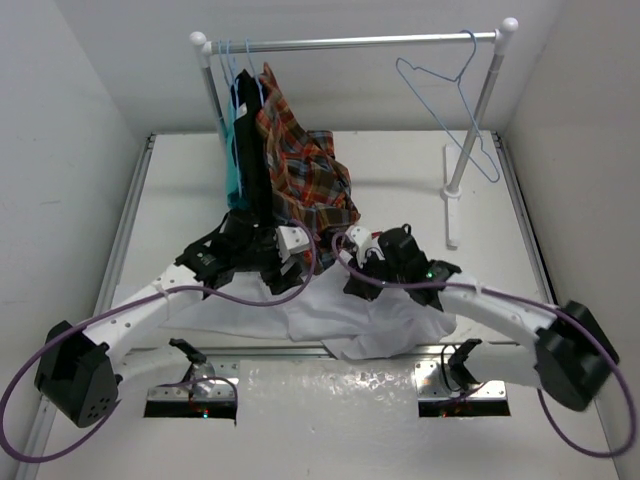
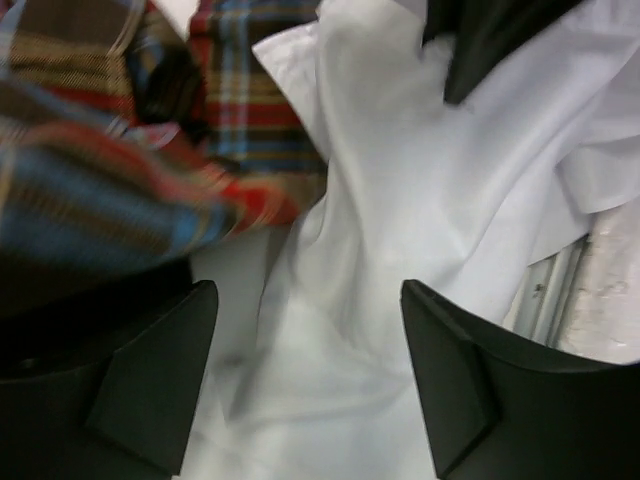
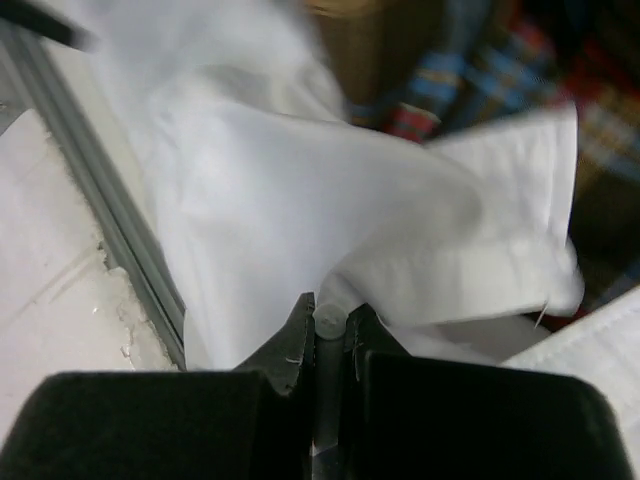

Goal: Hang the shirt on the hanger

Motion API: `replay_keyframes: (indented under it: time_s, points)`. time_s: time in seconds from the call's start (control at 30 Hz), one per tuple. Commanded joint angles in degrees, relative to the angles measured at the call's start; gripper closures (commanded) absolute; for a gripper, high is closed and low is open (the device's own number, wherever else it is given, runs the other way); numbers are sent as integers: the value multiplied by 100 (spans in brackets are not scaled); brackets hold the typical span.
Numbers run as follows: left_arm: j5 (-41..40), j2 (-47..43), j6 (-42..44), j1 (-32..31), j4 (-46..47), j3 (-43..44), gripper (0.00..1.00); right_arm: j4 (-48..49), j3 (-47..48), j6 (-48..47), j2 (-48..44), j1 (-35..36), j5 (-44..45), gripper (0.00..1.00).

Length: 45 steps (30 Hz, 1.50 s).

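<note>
The white shirt (image 1: 345, 318) lies crumpled on the table's near edge, between the two arms. My right gripper (image 1: 357, 282) is shut on a fold of the shirt (image 3: 300, 180); in the right wrist view a small button of the cloth sits pinched between the tips of the gripper (image 3: 330, 316). My left gripper (image 1: 285, 275) hovers open just over the shirt (image 2: 400, 200), the cloth showing between its two fingers (image 2: 308, 300) with nothing gripped. The light-blue wire hanger (image 1: 452, 88) hangs bare on the rail at the far right, well away from both grippers.
A clothes rack (image 1: 350, 42) spans the back, its right post (image 1: 470, 130) standing on the table. A red-orange plaid shirt (image 1: 305, 170), a black garment and a teal garment hang at its left end, right behind my left gripper. The plaid cloth (image 2: 110, 170) fills the left wrist view's upper left.
</note>
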Motion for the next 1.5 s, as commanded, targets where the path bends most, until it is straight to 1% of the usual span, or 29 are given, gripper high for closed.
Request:
replay_keyframes:
  time_s: [0.0,0.03,0.13,0.17,0.2,0.27,0.33,0.4,0.47,0.53,0.57,0.63,0.73,0.77,0.83,0.87,0.9,0.97,1.0,1.03,1.07,1.13,1.17,1.2,1.27,1.3,1.37,1.4,1.47]
  points:
    - [549,-23,-15,-175,349,14,27,1171,-544,-282,-956,715,1006,100]
    - [802,-31,63,-202,367,41,25,1226,-710,-421,-1236,1039,1409,100]
    - [1277,-40,257,-246,428,41,19,1156,-782,-800,-1458,1628,2035,100]
    - [1384,-32,327,-307,472,32,15,1130,-791,-835,-1511,1752,2159,100]
    - [1428,-23,389,-368,499,15,14,1147,-791,-1123,-1529,1876,2221,100]
    - [1429,91,512,-535,551,-82,10,1200,-747,-1310,-1529,2183,2204,100]
    - [1411,214,556,-606,665,-230,9,1209,-616,-1460,-1433,2377,2082,100]
    - [1228,284,600,-606,1034,-372,5,1191,-545,-1486,-1354,2448,1836,100]
    - [841,381,880,-606,1254,-582,3,1113,-492,-1451,-1362,2518,1704,100]
    - [543,451,1407,-606,1307,-740,1,937,-457,-1372,-1476,2527,1545,100]
    - [428,530,1513,-606,1412,-785,1,684,-448,-1389,-1528,2518,1501,100]
    - [225,706,1549,-606,1718,-838,1,393,-352,-1486,-1704,2527,1396,100]
    - [435,847,1541,-624,2097,-829,5,128,-255,-1478,-1757,2527,1273,100]
    - [427,926,1532,-728,2246,-829,11,67,-229,-1451,-1740,2527,1229,100]
    - [444,996,1541,-904,2379,-882,19,31,-246,-1381,-1740,2527,1193,100]
    - [479,1032,1532,-949,2467,-899,32,13,-263,-1355,-1792,2527,1185,100]
    - [523,1041,1515,-1010,2494,-960,59,-4,-316,-1311,-1888,2518,1280,93]
    - [523,1006,1514,-1054,2433,-987,91,-152,-325,-1223,-2020,2510,1569,68]
    - [497,971,1549,-1072,2372,-996,100,-276,-247,-1109,-2117,2501,1780,56]
    - [358,849,1567,-1072,2214,-988,100,-399,-185,-1056,-2214,2362,2008,46]
    - [269,769,1628,-1072,2108,-970,100,-661,-97,-1003,-2458,2230,2019,31]
    - [-56,463,1891,-1081,1889,-987,100,-1013,227,-557,-2679,1476,1906,18]
    - [-170,365,2197,-1098,1870,-1014,100,-1102,368,-172,-2828,1151,1670,10]
    - [-458,260,2374,-1142,1870,-1092,100,-1190,587,32,-2847,477,1616,8]
    - [-854,-22,2778,-1353,1940,-1215,100,-1618,816,523,-2699,-37,1545,9]
    - [-1187,-92,2867,-1492,2053,-1320,100,-1795,983,666,-2385,-300,1614,10]
    - [-1392,-155,3069,-1573,2230,-1357,100,-2157,1142,999,-1979,-399,1755,11]
    - [-1462,-163,3087,-1617,2204,-1348,100,-2201,1273,1097,-1612,-452,1782,12]
    - [-1472,-181,3140,-1643,2143,-1365,100,-2237,1397,1351,-1319,-496,1791,12]
